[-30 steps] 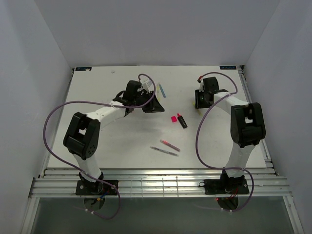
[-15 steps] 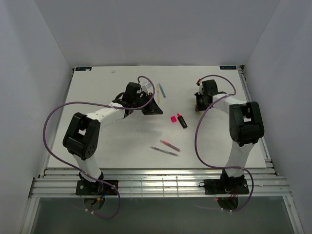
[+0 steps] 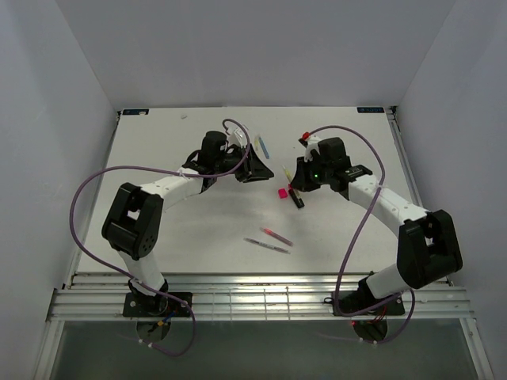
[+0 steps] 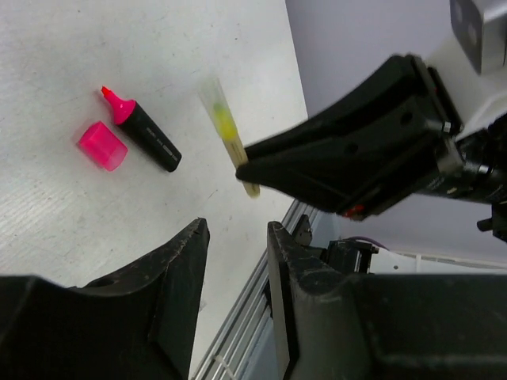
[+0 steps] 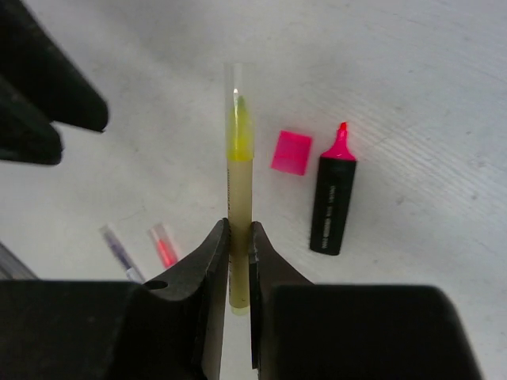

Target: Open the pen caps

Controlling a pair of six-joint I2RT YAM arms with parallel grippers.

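Note:
My right gripper [image 5: 238,229] is shut on the barrel of a yellow highlighter pen [image 5: 238,198] and holds it above the table. Its clear cap [image 5: 238,99] is on and points toward my left gripper [image 4: 236,237], which is open and empty a short way off. In the top view the right gripper [image 3: 293,177] and left gripper [image 3: 253,168] face each other. A loose pink cap [image 5: 291,152] lies beside an uncapped black highlighter [image 5: 333,202] on the table. The cap also shows in the left wrist view [image 4: 102,146].
A capped pink pen [image 3: 276,236] and a thin purple pen [image 3: 267,245] lie nearer the front. A blue and yellow pen [image 3: 264,149] lies behind the left gripper. Purple cables loop over both arms. White walls close in the table.
My right gripper has swung left from the far right of the table toward the left gripper, with the yellow pen at its tip. The left gripper has shifted slightly right.

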